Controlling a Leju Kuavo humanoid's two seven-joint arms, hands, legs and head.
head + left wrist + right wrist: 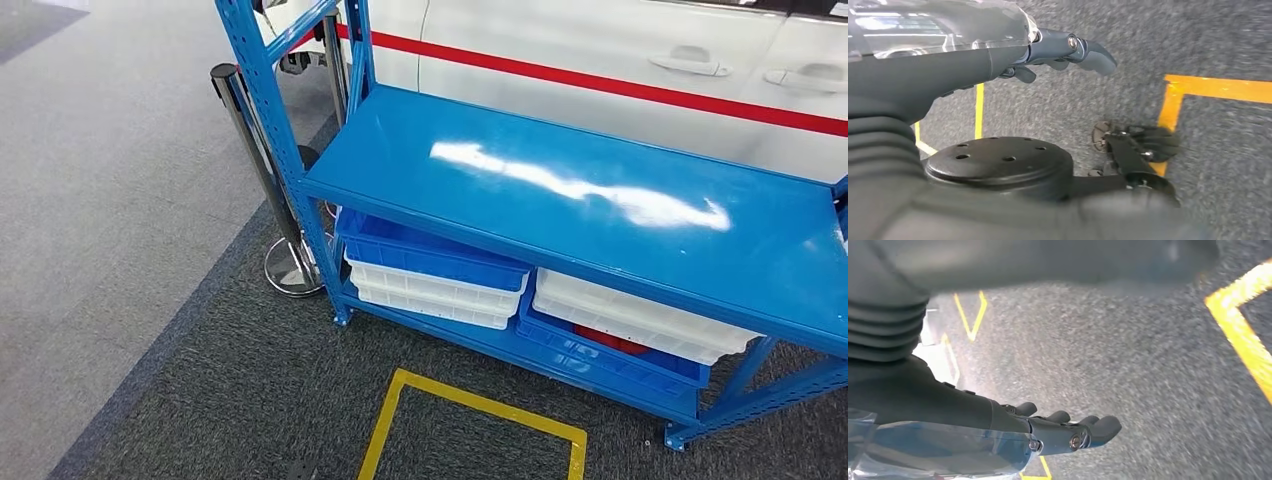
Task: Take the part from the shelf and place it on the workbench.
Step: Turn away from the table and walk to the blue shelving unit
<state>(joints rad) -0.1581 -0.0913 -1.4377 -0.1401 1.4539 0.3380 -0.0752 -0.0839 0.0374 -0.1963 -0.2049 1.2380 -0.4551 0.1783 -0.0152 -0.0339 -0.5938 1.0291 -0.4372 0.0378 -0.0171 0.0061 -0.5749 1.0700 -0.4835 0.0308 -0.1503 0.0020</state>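
No loose part can be made out on the blue shelf (600, 200), whose stacked bins (440, 275) are half hidden beneath its top board, while the left hand (1063, 52) and right hand (1063, 427) are seen empty over blurred carpet, fingers loosely extended.

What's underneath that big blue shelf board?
Under the blue shelf board, on the lower level, sit stacked trays: a blue tray over white trays, and a white tray nested in another blue one. Something red peeks out; the rest is covered.
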